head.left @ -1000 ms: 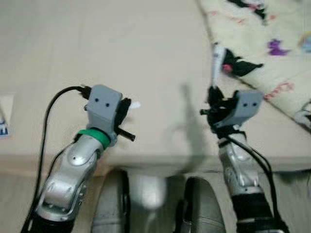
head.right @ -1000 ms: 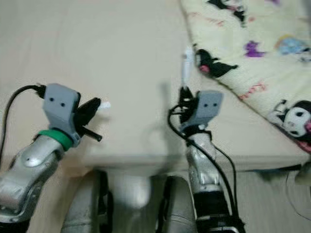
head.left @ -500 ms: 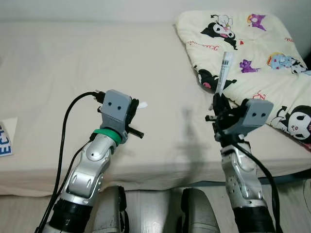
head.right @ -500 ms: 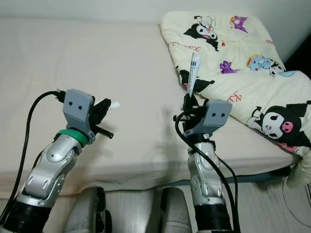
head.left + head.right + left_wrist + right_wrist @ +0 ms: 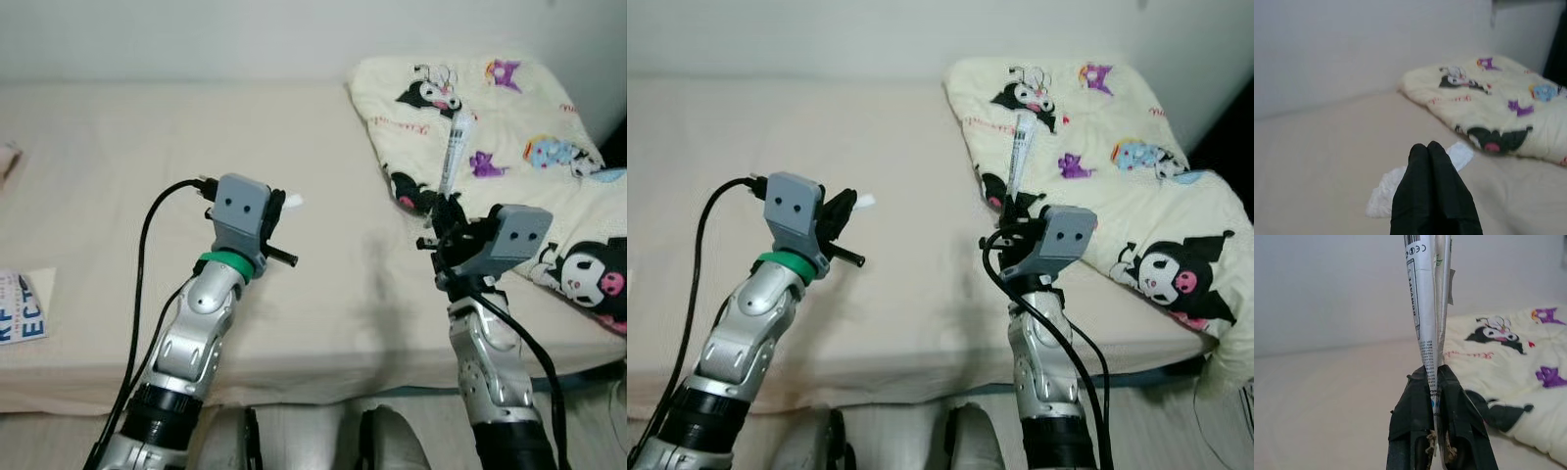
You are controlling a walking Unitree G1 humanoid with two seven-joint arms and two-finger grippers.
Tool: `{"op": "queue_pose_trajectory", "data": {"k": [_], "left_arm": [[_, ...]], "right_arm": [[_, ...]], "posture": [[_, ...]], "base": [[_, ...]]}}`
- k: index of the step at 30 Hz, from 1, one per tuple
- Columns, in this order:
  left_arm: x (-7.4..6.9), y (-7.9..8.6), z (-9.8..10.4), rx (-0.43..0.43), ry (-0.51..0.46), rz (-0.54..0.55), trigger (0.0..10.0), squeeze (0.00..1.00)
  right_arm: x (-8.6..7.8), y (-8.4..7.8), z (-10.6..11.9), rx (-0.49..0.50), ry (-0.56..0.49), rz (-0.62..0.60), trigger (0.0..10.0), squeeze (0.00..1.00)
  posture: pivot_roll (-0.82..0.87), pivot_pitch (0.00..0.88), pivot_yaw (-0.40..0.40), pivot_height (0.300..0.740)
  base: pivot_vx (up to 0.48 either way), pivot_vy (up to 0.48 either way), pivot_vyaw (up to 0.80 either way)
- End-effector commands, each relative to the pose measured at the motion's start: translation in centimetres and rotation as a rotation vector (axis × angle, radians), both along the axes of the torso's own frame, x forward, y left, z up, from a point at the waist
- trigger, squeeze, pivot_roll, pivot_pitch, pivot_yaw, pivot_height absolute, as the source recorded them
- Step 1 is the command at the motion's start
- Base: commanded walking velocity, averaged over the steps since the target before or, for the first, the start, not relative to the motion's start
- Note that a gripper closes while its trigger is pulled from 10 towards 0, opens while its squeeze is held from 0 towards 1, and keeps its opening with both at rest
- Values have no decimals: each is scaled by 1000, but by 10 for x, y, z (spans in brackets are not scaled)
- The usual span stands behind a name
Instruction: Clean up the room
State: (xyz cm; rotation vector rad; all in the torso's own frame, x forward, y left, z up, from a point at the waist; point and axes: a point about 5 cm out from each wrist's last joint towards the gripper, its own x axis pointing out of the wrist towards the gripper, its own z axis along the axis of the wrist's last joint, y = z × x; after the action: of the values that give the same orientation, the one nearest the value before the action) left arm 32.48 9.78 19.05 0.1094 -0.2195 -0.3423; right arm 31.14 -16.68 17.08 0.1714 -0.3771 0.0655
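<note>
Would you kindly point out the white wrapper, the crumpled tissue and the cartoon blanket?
white wrapper [image 5: 1422, 308], right wrist view, printed middle.
crumpled tissue [image 5: 1386, 193], left wrist view, lower fold.
cartoon blanket [image 5: 1117, 196], right eye view, bare middle.

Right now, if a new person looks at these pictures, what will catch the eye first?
First, the cream blanket with black cartoon figures, lying on the right part of the beige bed. Next, the right pincer, raised over the bed and shut on a flat silver packet that stands upright. The left pincer is shut on a crumpled white tissue.
</note>
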Motion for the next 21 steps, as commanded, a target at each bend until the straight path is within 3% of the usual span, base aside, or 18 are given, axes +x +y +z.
{"op": "queue_pose_trajectory", "data": {"k": [1, 12, 16, 18, 19, 21], "left_arm": [[2, -1, -6, 10, 13, 5, 10000, 0], [5, -3, -11, -19, 26, 1, 10000, 0], [6, 1, -24, -1, 60, 19, 10000, 0], [2, 10, -47, 34, 119, 52, 10000, 0], [2, 10, -47, 34, 119, 52, 10000, 0], [-2, 17, -67, 60, 167, 75, 10000, 0]], "right_arm": [[-3, -2, -4, 1, 16, -8, 10000, 0], [0, -1, -18, -14, 81, -15, 10000, 0], [-1, 6, -39, -61, 149, 2, 10000, 0], [-9, 13, -69, -95, 240, 20, 10000, 0], [-9, 13, -69, -95, 240, 20, 10000, 0], [-17, 18, -86, -100, 290, 33, 10000, 0]], "posture": [[-61, 0, 31, 685], [-62, 0, 30, 720], [-64, 2, 34, 720], [-59, 16, 39, 720], [-59, 16, 39, 720], [-59, 21, 38, 720]], "base": [[0, 0, 0], [0, 0, 0], [0, 0, 0], [0, 0, 0], [0, 0, 0], [0, 0, 0]]}}
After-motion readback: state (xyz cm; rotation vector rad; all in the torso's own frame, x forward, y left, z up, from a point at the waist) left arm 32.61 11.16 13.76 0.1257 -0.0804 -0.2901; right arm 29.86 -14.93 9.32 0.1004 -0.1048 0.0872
